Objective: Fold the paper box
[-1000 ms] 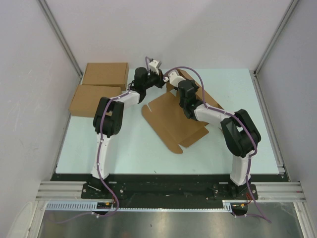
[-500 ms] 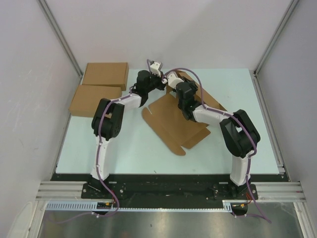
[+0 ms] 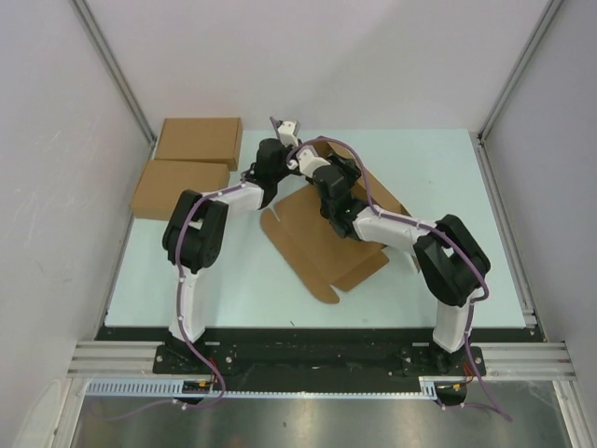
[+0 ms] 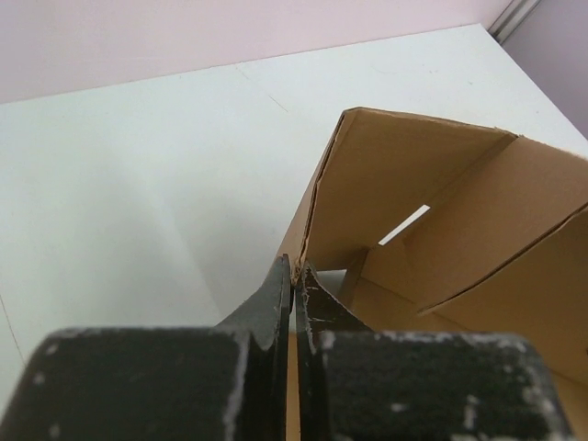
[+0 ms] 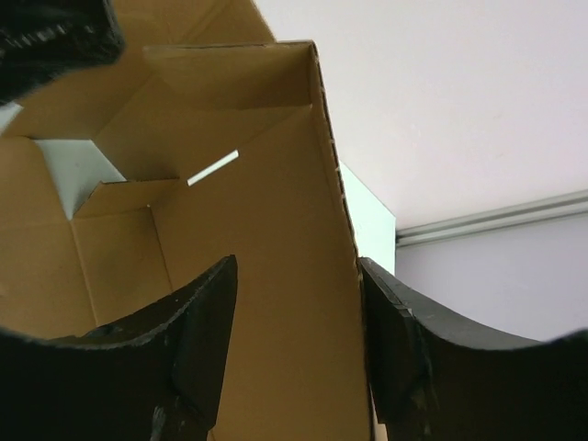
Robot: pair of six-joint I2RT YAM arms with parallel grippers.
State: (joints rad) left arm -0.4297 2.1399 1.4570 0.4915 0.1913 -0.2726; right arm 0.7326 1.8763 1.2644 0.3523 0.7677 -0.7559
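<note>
- paper box (image 3: pixel 317 245): plain brown cardboard, matt, raw cut edges;
- counter (image 3: pixel 215 271): pale, smooth, matt;
- left end effector (image 4: pixel 294 276): black, grainy, scuffed pale at the tips;
- right end effector (image 5: pixel 296 276): black, matt, finely rough;
- arms (image 3: pixel 189 294): glossy white plastic shells, black joints;
- rails (image 3: pixel 112 359): bare metal, dull sheen

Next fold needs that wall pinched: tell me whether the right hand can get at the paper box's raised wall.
Probably yes: the right hand is open astride the raised wall of the paper box, nothing in between.
</note>
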